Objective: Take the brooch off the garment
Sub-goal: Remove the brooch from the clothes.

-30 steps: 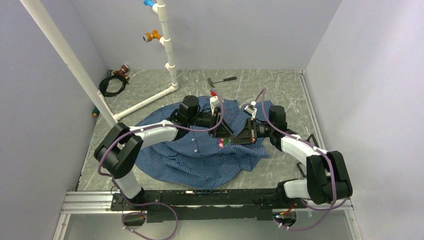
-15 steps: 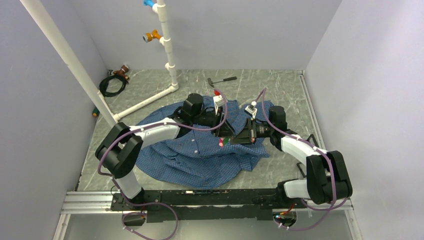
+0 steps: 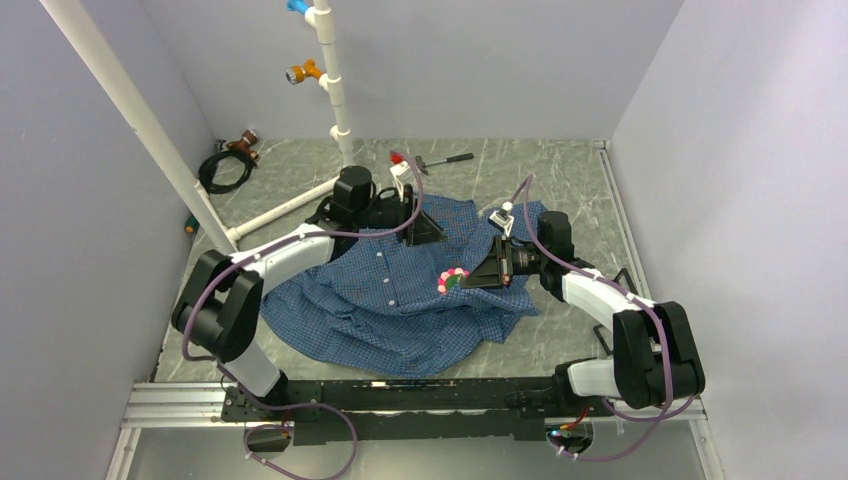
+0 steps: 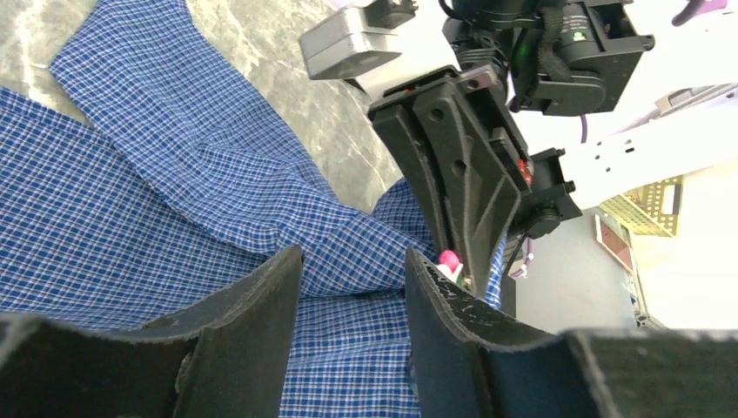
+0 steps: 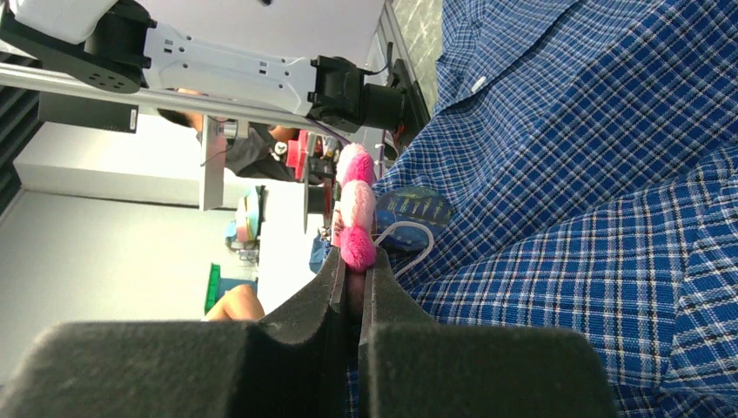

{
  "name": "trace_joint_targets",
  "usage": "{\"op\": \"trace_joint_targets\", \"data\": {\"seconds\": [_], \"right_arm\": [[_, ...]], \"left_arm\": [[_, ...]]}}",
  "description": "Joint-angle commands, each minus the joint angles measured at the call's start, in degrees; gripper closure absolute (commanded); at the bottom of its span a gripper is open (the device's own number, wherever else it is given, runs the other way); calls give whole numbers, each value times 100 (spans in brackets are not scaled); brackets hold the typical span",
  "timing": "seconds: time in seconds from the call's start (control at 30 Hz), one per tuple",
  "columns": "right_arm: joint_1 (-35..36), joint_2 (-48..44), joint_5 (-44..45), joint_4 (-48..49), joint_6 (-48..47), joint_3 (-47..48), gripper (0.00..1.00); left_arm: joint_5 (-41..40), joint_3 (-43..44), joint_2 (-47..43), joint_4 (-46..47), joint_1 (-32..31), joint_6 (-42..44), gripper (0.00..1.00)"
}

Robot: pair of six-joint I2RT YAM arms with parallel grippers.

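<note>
At the near edge we see the black mounting rail (image 3: 400, 395) that carries both arm bases. Just beyond it the blue checked shirt (image 3: 390, 310) lies rumpled and spread on the marbled grey table (image 3: 560, 180), with its collar end toward the far right.

The pink flower brooch (image 3: 452, 280) sits over the right part of the shirt, at the very tip of the right gripper (image 3: 464, 279). In the right wrist view the right gripper (image 5: 352, 270) is closed down to a narrow slit and pinches the brooch (image 5: 355, 209), which stands on edge above the fingertips and against the checked cloth. We cannot tell whether the brooch is still fastened to the fabric.

Farther back and to the left, the left gripper (image 3: 428, 232) is over the far part of the shirt. In its own camera the left gripper (image 4: 352, 261) has its jaws about half open with nothing between them but shirt fabric below. Beyond its fingers we see a sliver of the brooch (image 4: 449, 259) at the tip of the right gripper.

At the far side lie a small hammer (image 3: 445, 160), a white pipe frame (image 3: 335, 100) and, far left, a coiled black cable (image 3: 225, 168).
</note>
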Motion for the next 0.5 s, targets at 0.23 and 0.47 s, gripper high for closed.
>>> {"op": "trace_joint_targets", "data": {"seconds": [0.23,0.47], "right_arm": [[-4,-100,-16,248,32,156,100],[-4,-100,34,111,-84,177,100]], "left_arm": [[211,-383,-602,-804,-211,551,47],[181,-90,-485,-950,-418,602,48]]}}
